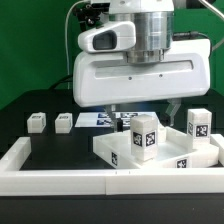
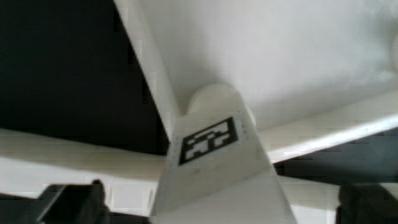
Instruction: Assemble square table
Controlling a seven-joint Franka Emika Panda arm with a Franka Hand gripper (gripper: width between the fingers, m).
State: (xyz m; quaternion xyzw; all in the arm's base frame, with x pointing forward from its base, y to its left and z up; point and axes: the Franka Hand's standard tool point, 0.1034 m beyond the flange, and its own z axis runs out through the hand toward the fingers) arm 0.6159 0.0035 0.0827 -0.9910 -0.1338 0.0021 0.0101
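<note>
Hand [image 1: 145, 108] wide, nothing held — over upright leg [image 1: 145, 137] on tabletop [image 1: 115, 152], w/ 2nd leg [image 1: 198, 122], inside rim wall [image 1: 60, 180].

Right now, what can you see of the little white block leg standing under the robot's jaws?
The short white plastic-looking block leg stands upright on the large white square slab, near its front corner in the exterior view. Black-and-white square tags show on two of its faces, and the wrist view shows one up close. The open jaws flank it without touching it. Only the slab seems to touch it.
</note>
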